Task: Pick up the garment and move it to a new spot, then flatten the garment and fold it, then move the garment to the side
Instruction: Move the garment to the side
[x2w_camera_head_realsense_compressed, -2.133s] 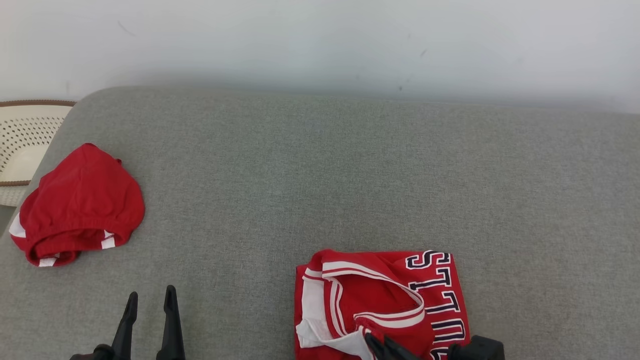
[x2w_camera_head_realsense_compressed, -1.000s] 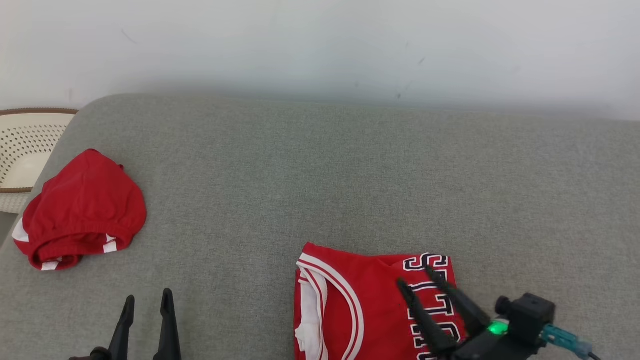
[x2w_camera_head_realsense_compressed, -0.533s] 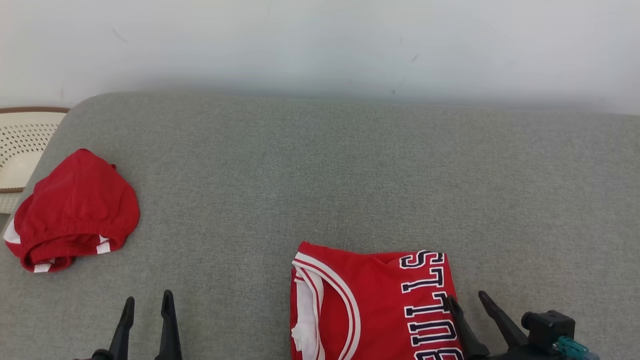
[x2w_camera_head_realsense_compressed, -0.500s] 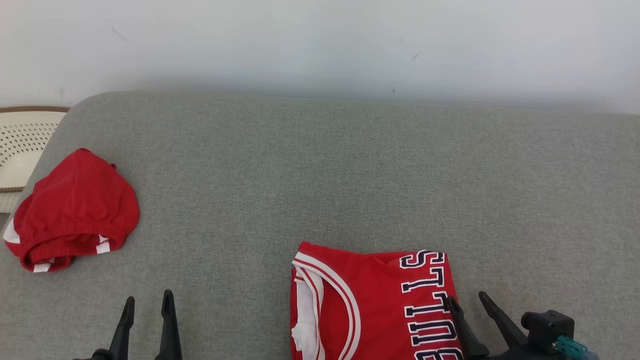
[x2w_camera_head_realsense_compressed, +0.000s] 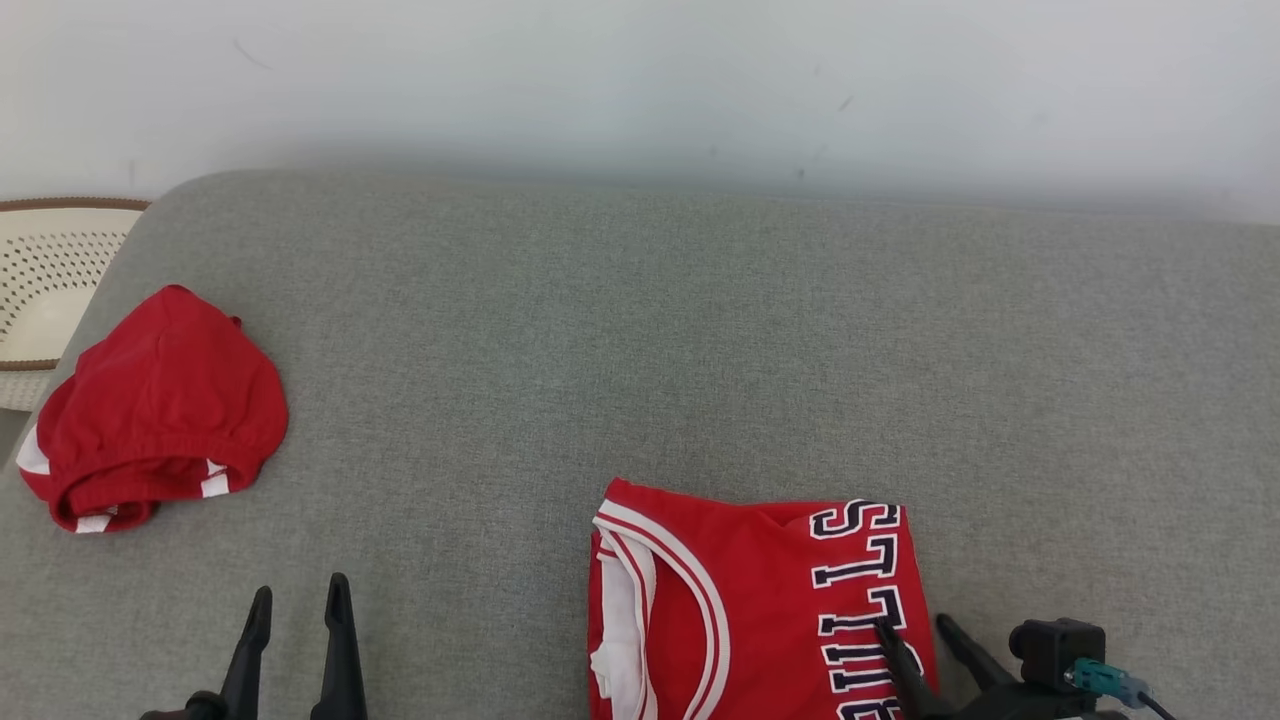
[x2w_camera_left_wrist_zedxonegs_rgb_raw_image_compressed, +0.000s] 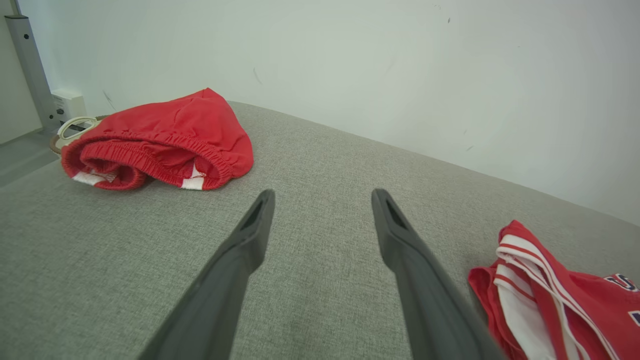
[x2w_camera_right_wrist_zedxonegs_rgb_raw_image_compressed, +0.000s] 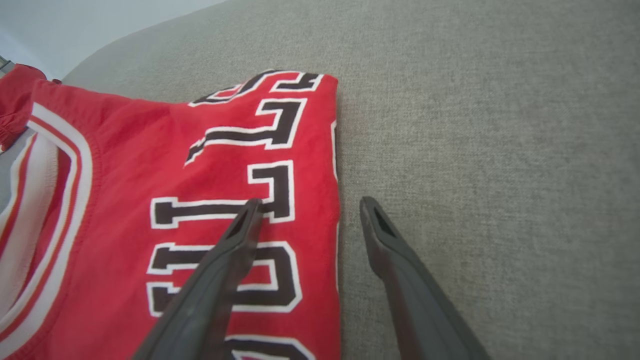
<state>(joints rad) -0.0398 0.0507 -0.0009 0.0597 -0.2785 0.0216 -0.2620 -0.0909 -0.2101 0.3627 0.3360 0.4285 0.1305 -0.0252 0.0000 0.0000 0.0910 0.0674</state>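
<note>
Right pincer spread, maybe grazing jersey.

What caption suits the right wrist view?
Open right gripper straddles the edge of a folded red jersey on grey cushion.

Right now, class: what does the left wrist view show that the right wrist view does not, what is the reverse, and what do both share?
Left wrist view adds: the open left hand, the rest of the red shorts showing their elastic waistband, and a cream basket behind them.
Right wrist view adds: the open right hand straddling the red jersey edge, one finger over its dark lettering.
Shared: the jersey, part of the red shorts, the grey upholstered surface, the pale wall.
</note>
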